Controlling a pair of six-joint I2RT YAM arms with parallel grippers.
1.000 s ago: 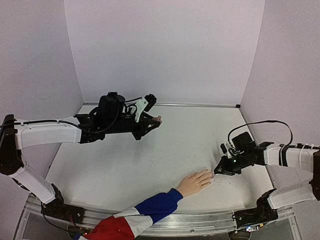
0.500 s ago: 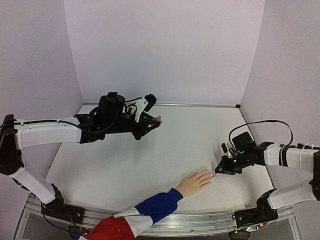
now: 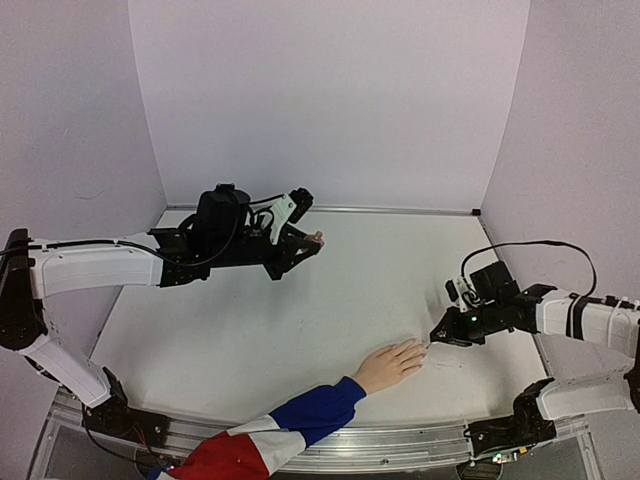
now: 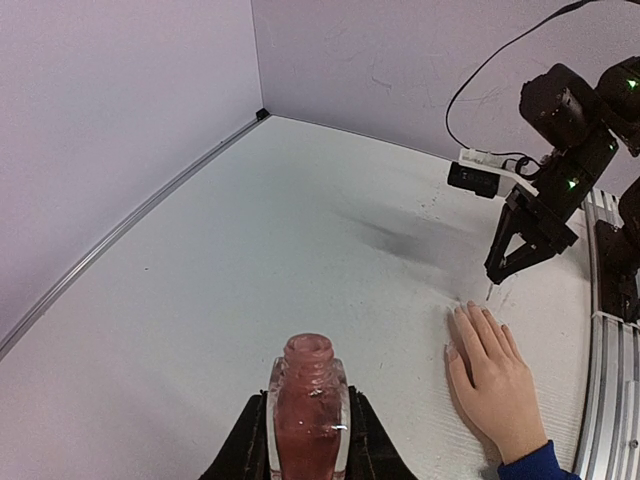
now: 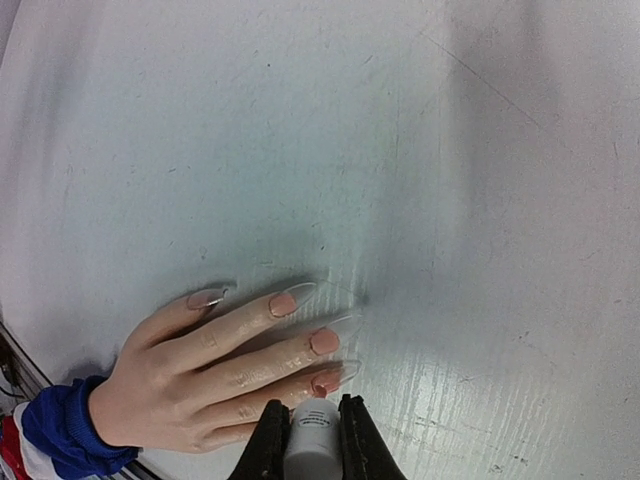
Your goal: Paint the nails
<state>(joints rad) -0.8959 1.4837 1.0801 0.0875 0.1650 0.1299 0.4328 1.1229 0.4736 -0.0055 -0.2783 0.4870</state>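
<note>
Clamping open pink bottle (image 4: 305,415) in left fingers (image 4: 250,450). Pinching white cap (image 5: 313,440) in right fingers (image 5: 270,442), right by the nails (image 5: 324,342).

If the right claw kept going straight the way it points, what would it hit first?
Probably the nails on the pale hand, just ahead of the white cap the right claw grips; depth is unclear.

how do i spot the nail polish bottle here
Find the white table, then the left arm reaching over its far side. Its jaws clamp a small pinkish-red glass bottle. It alone is reddish with an open neck, unlike the white cap beside the pale hand.
</note>
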